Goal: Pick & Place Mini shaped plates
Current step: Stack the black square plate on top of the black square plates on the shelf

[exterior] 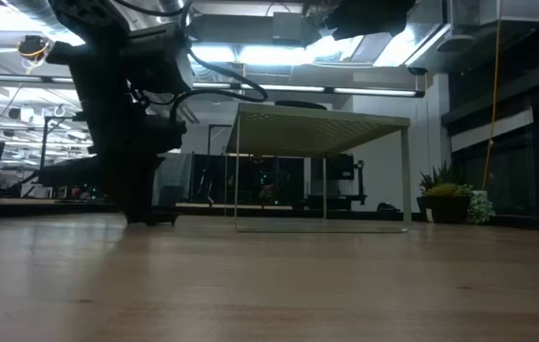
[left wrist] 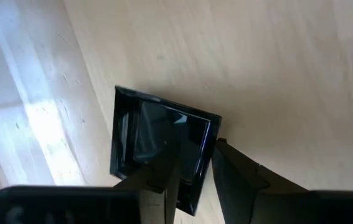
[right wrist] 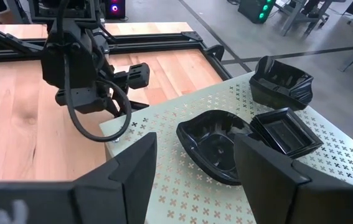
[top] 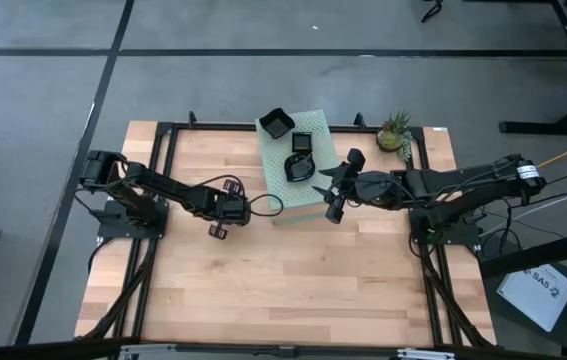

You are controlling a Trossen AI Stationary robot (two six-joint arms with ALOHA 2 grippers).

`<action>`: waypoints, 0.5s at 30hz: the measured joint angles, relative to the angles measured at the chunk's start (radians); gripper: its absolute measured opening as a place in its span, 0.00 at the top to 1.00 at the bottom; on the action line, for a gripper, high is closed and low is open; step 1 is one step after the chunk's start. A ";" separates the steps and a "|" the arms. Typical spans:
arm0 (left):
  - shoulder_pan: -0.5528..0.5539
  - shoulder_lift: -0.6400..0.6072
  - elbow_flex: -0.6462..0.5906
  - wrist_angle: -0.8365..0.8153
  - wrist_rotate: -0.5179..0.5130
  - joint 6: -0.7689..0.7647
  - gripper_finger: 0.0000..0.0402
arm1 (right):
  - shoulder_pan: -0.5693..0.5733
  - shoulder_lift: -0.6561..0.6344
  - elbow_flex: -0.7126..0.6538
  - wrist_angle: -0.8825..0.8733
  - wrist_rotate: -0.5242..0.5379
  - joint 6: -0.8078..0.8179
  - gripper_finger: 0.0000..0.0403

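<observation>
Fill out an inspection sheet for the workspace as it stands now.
Surface: wooden table, no damage seen.
Job's things: square plate at the table; three plates on the box.
Clutter: plant at the table's far right corner.
Grippers: left end effector closing on the square plate's rim; right end effector part open at the box's right edge.
Cables: loop at the left wrist; yellow cable off the table's right side.
Surroundings: grey floor; no person seen.

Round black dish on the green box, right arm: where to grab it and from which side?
Pinch the raised rim of the round dish at the edge facing the right end effector, coming from above: it lies flat, open side up, and a square dish crowds its far side.
</observation>
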 joint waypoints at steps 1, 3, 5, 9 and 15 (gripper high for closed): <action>0.004 0.000 0.000 0.009 0.001 0.000 0.79 | 0.000 0.000 0.000 0.000 0.000 0.000 0.47; 0.011 0.000 0.000 0.026 0.005 0.000 0.80 | 0.000 0.000 0.000 0.000 0.000 0.000 0.47; 0.020 0.000 0.000 0.036 0.006 0.000 0.82 | 0.000 0.000 0.000 0.001 0.000 0.000 0.47; 0.032 0.002 0.001 0.046 0.008 0.000 0.85 | 0.000 0.000 0.000 0.002 0.000 0.000 0.47; 0.037 0.002 0.001 0.046 0.032 -0.009 0.92 | 0.000 0.000 0.000 0.010 0.000 0.000 0.47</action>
